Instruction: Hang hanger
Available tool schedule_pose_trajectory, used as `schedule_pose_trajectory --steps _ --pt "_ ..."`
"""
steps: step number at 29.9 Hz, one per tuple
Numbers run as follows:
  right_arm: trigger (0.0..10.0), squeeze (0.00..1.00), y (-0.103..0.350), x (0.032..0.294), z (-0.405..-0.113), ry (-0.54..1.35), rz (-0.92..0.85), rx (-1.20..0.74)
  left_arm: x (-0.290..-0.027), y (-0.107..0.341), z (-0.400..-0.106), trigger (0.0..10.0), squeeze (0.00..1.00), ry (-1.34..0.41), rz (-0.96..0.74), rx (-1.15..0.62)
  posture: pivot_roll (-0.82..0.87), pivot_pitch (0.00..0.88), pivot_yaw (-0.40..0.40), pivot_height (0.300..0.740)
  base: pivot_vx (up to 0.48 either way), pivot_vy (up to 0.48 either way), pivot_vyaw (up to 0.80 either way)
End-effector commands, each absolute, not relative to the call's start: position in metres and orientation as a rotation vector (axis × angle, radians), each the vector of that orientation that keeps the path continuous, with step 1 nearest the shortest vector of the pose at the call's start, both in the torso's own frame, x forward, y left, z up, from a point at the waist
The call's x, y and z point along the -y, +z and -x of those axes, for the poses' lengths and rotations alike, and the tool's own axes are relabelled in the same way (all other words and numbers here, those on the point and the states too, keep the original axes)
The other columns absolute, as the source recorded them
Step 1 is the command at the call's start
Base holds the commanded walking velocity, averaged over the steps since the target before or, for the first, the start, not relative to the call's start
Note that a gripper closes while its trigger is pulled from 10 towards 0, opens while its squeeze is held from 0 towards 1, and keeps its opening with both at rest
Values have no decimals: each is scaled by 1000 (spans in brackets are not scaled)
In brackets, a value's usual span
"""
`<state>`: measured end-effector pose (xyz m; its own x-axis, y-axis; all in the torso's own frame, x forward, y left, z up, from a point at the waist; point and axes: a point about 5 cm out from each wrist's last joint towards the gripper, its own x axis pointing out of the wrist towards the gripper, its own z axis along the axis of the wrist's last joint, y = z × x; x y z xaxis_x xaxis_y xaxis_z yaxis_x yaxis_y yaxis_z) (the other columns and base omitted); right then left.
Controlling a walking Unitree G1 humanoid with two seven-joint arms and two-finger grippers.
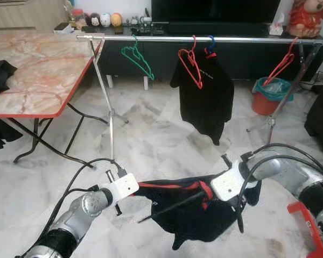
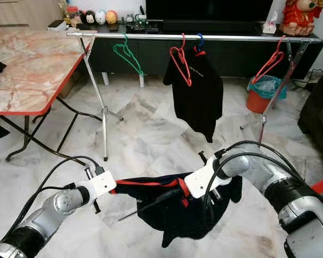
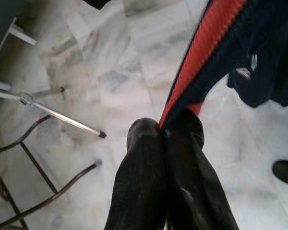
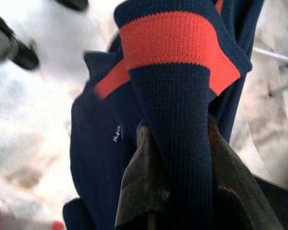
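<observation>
A navy garment [image 1: 196, 217] with red trim hangs stretched between my two grippers, low over the floor. My left gripper [image 1: 135, 186] is shut on its red-striped collar [image 3: 201, 52]. My right gripper [image 1: 207, 194] is shut on the red-banded collar [image 4: 170, 48]. Ahead, a silver clothes rail [image 1: 151, 38] carries a green hanger [image 1: 137, 59], a red hanger [image 1: 191, 65] and a black shirt [image 1: 204, 99] on a blue hanger [image 1: 210, 45]. Another red hanger [image 1: 280, 65] hangs at the rail's right end.
A marble-topped folding table [image 1: 37, 70] stands at the left, its legs reaching toward the rail's stand [image 1: 110, 115]. A red bin [image 1: 268, 97] sits under the rail's right end. A dark sofa [image 1: 320, 113] is at the right, and a black TV cabinet [image 1: 242, 56] stands behind.
</observation>
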<state>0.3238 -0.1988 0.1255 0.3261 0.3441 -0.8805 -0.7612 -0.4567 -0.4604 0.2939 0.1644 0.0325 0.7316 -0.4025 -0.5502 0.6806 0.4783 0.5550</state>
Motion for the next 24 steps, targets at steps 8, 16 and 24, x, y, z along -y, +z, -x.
schedule_pose_trajectory --steps 8,16,24 --pt "10000 0 153 256 -339 1022 1733 -584 -245 5 -268 10000 0 -467 -908 -684 53 0 31 740 0 0 0" --pt "10000 0 153 226 -347 907 1404 -364 -243 -1 -263 10000 0 -487 -904 -702 56 0 28 740 0 0 0" --pt "10000 0 148 234 -342 853 1526 -397 -241 -4 -260 10000 0 -509 -902 -718 48 0 35 740 0 0 0"
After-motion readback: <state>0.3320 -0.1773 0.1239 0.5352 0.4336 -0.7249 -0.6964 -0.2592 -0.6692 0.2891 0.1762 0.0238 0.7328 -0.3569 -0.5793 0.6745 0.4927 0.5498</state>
